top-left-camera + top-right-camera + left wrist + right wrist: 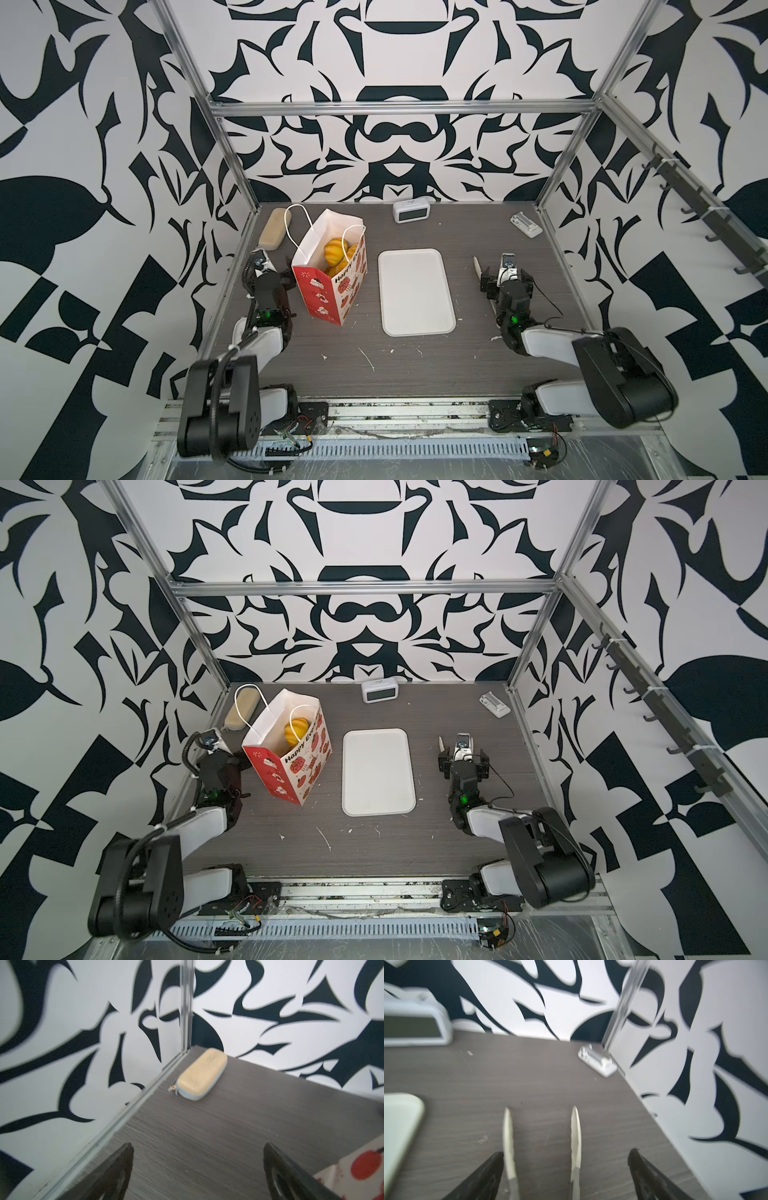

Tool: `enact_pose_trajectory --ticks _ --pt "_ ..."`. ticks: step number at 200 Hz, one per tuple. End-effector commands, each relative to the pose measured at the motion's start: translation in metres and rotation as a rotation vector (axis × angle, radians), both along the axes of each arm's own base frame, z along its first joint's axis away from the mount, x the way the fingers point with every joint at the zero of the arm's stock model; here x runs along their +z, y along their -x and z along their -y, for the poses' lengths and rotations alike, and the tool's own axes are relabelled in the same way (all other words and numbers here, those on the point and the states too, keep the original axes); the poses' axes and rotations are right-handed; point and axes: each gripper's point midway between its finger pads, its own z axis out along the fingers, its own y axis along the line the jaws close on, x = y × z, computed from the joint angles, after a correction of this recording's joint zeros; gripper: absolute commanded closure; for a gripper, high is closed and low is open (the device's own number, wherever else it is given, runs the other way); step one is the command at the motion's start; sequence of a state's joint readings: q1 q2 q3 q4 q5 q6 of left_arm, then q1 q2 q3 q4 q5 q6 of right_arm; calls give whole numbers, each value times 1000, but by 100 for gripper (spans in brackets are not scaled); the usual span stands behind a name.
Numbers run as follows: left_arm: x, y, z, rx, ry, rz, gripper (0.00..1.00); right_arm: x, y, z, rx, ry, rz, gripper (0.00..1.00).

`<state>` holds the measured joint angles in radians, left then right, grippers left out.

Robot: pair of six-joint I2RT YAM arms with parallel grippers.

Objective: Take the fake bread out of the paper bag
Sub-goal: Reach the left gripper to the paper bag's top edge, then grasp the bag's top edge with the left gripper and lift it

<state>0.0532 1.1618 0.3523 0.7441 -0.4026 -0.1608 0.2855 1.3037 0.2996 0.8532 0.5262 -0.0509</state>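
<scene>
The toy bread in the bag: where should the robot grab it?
Probably the top ridged roll, pinched across its width, coming straight down through the paper bag's open mouth. The bag stands upright with tall walls, so its sides are blocked; mind the cord handle.

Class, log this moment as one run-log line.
bread: in bag | left gripper: open, beside bag | right gripper: open, right of tray
</scene>
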Motion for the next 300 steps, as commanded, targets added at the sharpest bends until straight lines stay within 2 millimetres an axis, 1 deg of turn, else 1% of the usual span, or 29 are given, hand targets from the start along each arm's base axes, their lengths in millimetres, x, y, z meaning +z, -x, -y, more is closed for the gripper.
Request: enact_pose_trajectory --ticks 1,10,21,33,45,53,66,75,78,84,94,104,125,146,167,205,208,222,240,251,273,275,278,300 --pt "42 27 -19 128 6 86 2 34 4 -6 -18 8 23 4" --pt "68 36 -17 118 22 136 4 46 7 -10 -10 -15 30 4" --pt "101 48 -12 94 53 192 6 54 13 -16 16 -35 19 4" --pt "135 58 -3 42 81 239 9 61 19 -21 35 -61 8 4" --pt "163 66 8 -20 123 248 14 65 25 -26 62 -83 -11 4" --pt "180 67 21 -93 135 232 14 66 29 -29 77 -103 -26 4" --pt "199 65 42 -214 162 157 14 66 35 -37 114 -136 -64 4" --pt "203 61 62 -324 169 72 13 65 38 -43 138 -154 -85 4" --pt "201 59 68 -361 175 38 13 64 39 -45 145 -158 -93 4" --pt "203 57 81 -435 177 -12 13 63 42 -48 158 -165 -107 4" --pt "198 51 99 -540 168 -100 12 60 45 -55 180 -172 -128 4" --pt "188 45 102 -559 172 -190 13 57 49 -60 195 -179 -142 4" --pt "155 34 105 -587 190 -383 13 51 54 -67 223 -196 -162 4" --pt "130 30 110 -614 231 -493 14 43 58 -68 231 -197 -180 4" --pt "115 28 108 -598 238 -533 14 36 62 -66 231 -190 -188 4" --pt "100 22 110 -592 243 -571 14 30 69 -61 229 -178 -187 4" --pt "100 21 111 -595 244 -571 18 30 69 -61 228 -176 -188 4" --pt "95 18 111 -593 244 -585 21 28 70 -60 223 -172 -190 4" --pt "88 13 112 -587 241 -609 24 27 70 -60 225 -176 -193 4" --pt "84 10 112 -579 236 -623 27 27 70 -60 224 -174 -195 4" --pt "82 8 114 -579 227 -630 29 24 69 -60 222 -171 -201 4" --pt "74 5 114 -577 234 -656 29 24 69 -60 221 -172 -201 4" --pt "70 3 114 -575 235 -666 29 24 70 -60 220 -172 -202 4" --pt "63 0 116 -573 231 -688 32 23 70 -60 220 -175 -203 4"
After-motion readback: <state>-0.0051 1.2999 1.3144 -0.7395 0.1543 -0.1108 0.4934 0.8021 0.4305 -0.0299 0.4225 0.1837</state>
